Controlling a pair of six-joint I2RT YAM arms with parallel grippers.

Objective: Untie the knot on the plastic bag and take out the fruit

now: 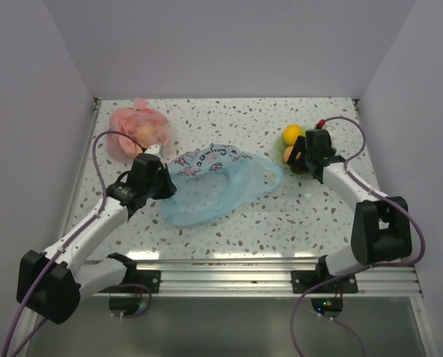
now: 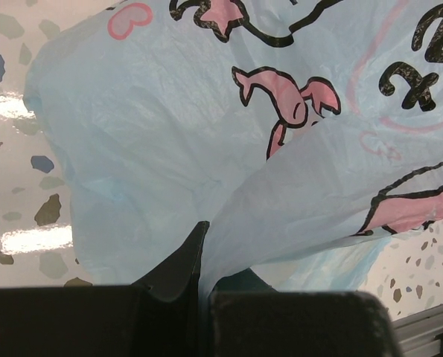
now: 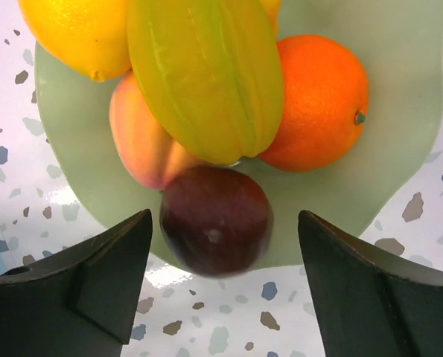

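Five fruits (image 3: pixel 199 82) crowd the green plate (image 3: pixel 407 97) before our right jaws, spread wide and holding nothing, while our left jaws pinch the limp plastic bag (image 1: pixel 206 193) on the tabletop (image 1: pixel 281 216), apparently steadying it.

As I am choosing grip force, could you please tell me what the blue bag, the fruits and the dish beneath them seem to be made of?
The plastic bag: thin translucent plastic film, soft creases, printed. The fruit: probably moulded plastic or foam; smooth, slightly waxy sheen. The dish: matte pale green, wavy rim, perhaps silicone or plastic.
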